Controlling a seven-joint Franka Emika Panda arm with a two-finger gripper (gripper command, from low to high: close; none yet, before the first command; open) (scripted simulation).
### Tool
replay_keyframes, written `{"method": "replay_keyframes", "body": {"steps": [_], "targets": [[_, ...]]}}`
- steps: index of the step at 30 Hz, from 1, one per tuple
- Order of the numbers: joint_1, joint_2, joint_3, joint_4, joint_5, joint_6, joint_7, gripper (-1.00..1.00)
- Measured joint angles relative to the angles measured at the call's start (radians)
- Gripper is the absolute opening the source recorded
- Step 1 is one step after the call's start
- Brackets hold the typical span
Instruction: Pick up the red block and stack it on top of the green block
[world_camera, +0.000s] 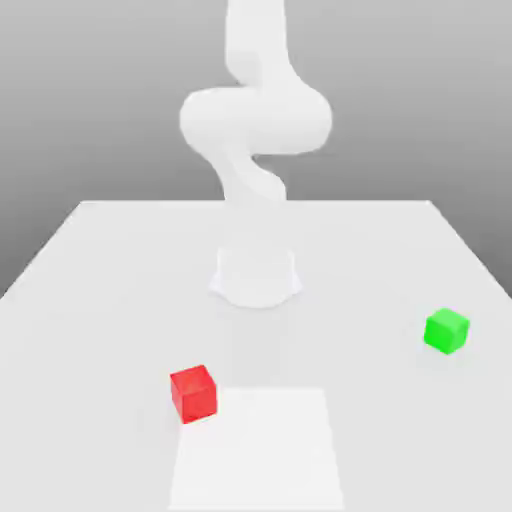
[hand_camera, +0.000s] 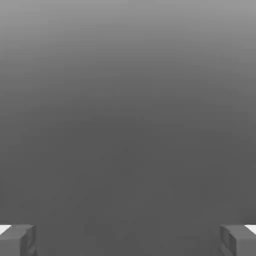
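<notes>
Gaping claw (hand_camera: 128, 240); red block (world_camera: 193, 393), green block (world_camera: 446, 330).

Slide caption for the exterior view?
Red block and green block apart on white table; arm raised.

red block (world_camera: 193, 392): 1 | green block (world_camera: 446, 330): 1 | table (world_camera: 120, 270): 1

A pretend computer world: a plain white surface (world_camera: 120, 260), a blank gray wall behind, and a smooth white robot arm (world_camera: 255, 130).
</notes>
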Motion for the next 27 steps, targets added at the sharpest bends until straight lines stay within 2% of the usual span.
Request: {"method": "replay_keyframes", "body": {"steps": [17, 20, 24, 25, 27], "targets": [[0.029, 0.616, -0.253, -0.487, -0.048, 0.435, -0.569, 0.00], [0.023, 0.752, -0.236, -0.503, 0.040, 0.540, -0.671, 0.00], [-0.061, 0.901, -0.114, -0.484, 0.197, 0.661, -0.790, 0.00], [-0.086, 0.928, -0.085, -0.480, 0.217, 0.684, -0.804, -1.00], [-0.086, 0.928, -0.085, -0.480, 0.217, 0.684, -0.804, -1.00]]}}
